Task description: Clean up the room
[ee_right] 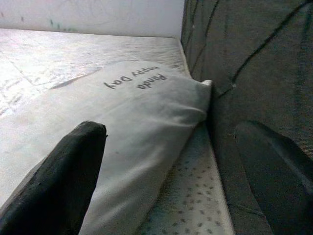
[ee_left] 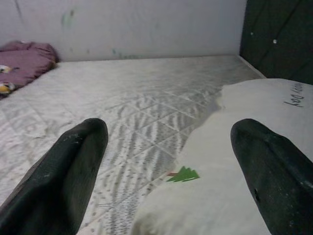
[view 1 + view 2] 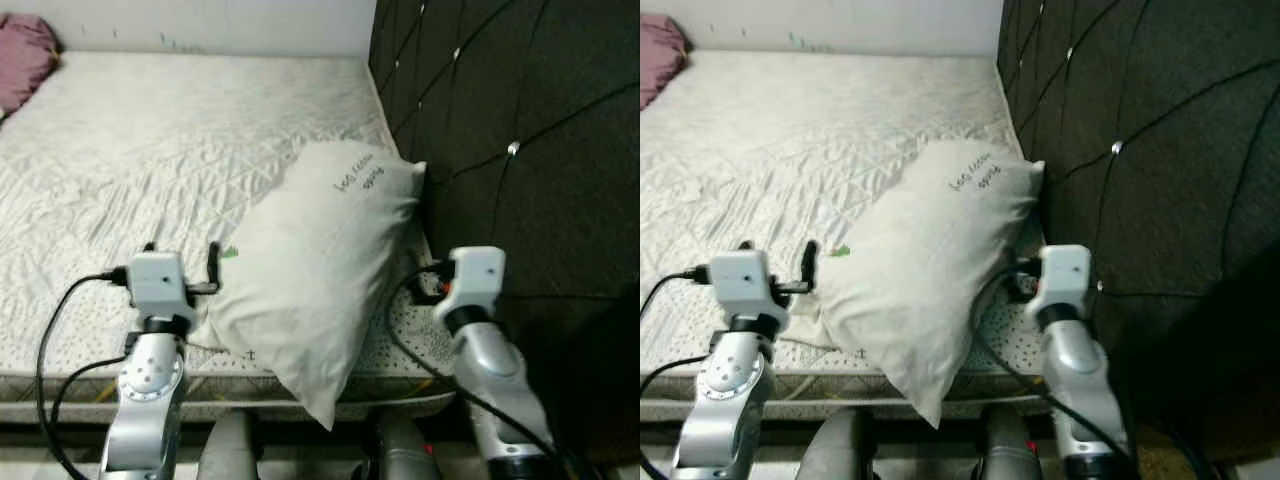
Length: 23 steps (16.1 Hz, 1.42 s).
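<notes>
Left eye view: a white pillow (image 3: 310,270) is seen lying on the bed (image 3: 150,150), its far corner pressed against the dark quilted headboard (image 3: 500,120) at about 2 o'clock and its near corner hanging over the mattress edge at 6 o'clock. A purple blanket (image 3: 22,55) is bunched at 10 o'clock on the far side of the bed. The left claw (image 3: 180,262) is held just beside the pillow's left edge, with its fingers spread. The right claw (image 3: 425,280) is placed at the pillow's right side, near the headboard; from here its fingers are largely hidden, so their spread cannot be judged well.

Left wrist view: the two black fingers (image 2: 63,171) are shown wide apart, with the pillow's edge and a small green tree mark (image 2: 183,174) between them. Nothing is gripped.

Right wrist view: the fingers (image 1: 63,176) are shown wide apart as well, one over the pillow and the other close to the headboard. Dark lettering is printed on the pillow's cover. Dotted mattress fabric is visible between the pillow and the headboard.
</notes>
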Available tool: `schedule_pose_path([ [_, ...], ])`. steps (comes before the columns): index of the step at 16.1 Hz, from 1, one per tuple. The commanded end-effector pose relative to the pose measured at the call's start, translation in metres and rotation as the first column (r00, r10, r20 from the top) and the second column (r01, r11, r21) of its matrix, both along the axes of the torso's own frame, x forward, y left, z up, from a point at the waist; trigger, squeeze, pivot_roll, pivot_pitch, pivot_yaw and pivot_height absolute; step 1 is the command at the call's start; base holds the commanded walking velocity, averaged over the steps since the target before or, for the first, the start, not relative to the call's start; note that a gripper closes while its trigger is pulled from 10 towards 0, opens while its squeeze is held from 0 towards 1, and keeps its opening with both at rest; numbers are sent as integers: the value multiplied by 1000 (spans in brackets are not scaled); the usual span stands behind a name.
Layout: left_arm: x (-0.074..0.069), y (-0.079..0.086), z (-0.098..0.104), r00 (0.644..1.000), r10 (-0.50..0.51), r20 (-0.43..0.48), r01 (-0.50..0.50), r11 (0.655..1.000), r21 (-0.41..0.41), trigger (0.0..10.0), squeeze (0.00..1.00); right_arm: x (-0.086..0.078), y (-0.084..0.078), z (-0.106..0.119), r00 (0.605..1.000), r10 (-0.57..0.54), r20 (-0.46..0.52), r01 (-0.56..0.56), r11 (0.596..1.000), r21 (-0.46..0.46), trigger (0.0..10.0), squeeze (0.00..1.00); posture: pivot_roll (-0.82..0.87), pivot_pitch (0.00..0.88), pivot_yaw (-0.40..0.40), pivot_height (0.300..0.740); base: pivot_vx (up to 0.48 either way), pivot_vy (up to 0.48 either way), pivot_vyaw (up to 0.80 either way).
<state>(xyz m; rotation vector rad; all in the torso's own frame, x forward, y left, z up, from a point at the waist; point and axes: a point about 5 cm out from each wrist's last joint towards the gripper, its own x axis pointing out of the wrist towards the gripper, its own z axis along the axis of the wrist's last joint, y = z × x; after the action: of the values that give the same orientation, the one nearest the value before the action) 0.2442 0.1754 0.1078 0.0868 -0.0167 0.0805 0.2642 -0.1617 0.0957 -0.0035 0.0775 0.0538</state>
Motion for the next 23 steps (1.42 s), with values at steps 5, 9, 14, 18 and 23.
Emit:
schedule_pose_path([
  [5, -1, 13, 6, 998, 65, 15, -65, 997, 49, 10000, 0, 2, 9, -3, 999, 41, -18, -40, 999, 9, 10000, 0, 22, 0, -30, 557, 0, 0, 0],
  [9, 3, 20, 5, 987, 160, -7, -159, 985, 75, 10000, 0, 6, 17, -9, 989, 124, -77, -124, 992, 8, 10000, 0, 29, 0, -34, 521, 0, 0, 0],
  [14, -12, 29, 2, 990, 134, -38, -130, 986, 104, 10000, 0, 21, 34, -21, 939, 279, -203, -284, 959, 5, 10000, 0, 72, 0, -50, 521, 0, 0, 0],
  [18, -26, 34, -3, 982, 176, -66, -167, 978, 123, 10000, 0, 27, 44, -23, 902, 354, -247, -360, 933, 22, 10000, 0, 89, 0, -63, 521, 0, 0, 0],
  [23, -32, 30, -5, 987, 134, -89, -122, 985, 125, 10000, 0, 27, 57, -26, 803, 505, -317, -512, 856, 69, 10000, 0, 110, 0, -71, 521, 0, 0, 0],
])
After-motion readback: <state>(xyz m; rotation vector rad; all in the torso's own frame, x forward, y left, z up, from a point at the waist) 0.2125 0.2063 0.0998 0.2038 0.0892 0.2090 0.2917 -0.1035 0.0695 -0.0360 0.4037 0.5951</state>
